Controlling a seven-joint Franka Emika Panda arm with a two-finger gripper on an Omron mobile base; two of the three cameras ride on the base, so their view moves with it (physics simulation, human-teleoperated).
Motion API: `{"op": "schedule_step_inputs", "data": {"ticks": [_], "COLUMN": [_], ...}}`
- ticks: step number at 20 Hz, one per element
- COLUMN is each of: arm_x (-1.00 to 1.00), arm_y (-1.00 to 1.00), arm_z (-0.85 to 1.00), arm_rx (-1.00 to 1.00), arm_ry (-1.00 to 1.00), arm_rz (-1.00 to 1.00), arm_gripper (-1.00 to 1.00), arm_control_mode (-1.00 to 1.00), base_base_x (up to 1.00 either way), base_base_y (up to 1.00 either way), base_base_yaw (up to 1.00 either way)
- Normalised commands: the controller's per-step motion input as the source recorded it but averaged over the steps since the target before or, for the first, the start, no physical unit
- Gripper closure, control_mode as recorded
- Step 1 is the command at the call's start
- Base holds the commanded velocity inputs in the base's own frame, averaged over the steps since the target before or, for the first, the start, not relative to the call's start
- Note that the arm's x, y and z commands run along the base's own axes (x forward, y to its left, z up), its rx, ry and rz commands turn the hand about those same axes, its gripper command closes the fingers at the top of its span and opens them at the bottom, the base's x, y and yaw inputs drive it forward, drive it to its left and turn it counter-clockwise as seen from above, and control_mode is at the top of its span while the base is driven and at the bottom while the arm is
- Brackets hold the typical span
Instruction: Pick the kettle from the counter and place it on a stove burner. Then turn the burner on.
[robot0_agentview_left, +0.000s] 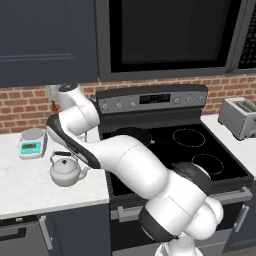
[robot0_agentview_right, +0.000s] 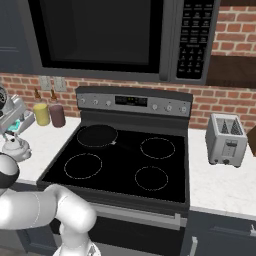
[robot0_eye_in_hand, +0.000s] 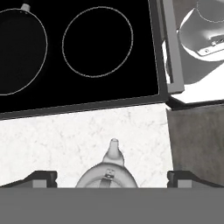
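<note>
Silver-grey metal kettle (robot0_agentview_left: 65, 171) stands upright on the white speckled surface (robot0_agentview_left: 30, 192), just left of the black glass cooktop (robot0_agentview_left: 200, 150). The tool (robot0_eye_in_hand: 112, 178) hangs directly above the kettle with its jaws spread wide, empty; in the hand view one dark fingertip (robot0_eye_in_hand: 41, 178) shows on either side of the kettle body. Spout points toward the cooktop edge, so the kettle's long axis, spout to handle, runs crosswise between the jaws. Judgement: a straight descent should bring the fingers around the kettle's body or its arched handle. Target stove burner (robot0_agentview_right: 151, 178), the right-front ring, lies well apart, across the cooktop from the kettle.
</note>
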Motion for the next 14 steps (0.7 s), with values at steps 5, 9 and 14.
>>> {"op": "schedule_step_inputs", "data": {"ticks": [5, 9, 14], "arm_x": [-0.23, -0.06, 0.0], "arm_y": [0.2, 0.34, 0.57], "arm_z": [-0.02, -0.05, -0.13], "arm_rx": [0.11, 0.06, 0.0], "arm_ry": [-0.12, -0.07, 0.0], "arm_rz": [-0.14, -0.1, -0.08], "arm_gripper": [-1.0, -1.0, -1.0], "arm_control_mode": [-1.0, -1.0, -1.0], "base_base_x": [0.0, 0.0, 0.0], "base_base_y": [0.0, 0.0, 0.0], "base_base_yaw": [0.0, 0.0, 0.0]}}
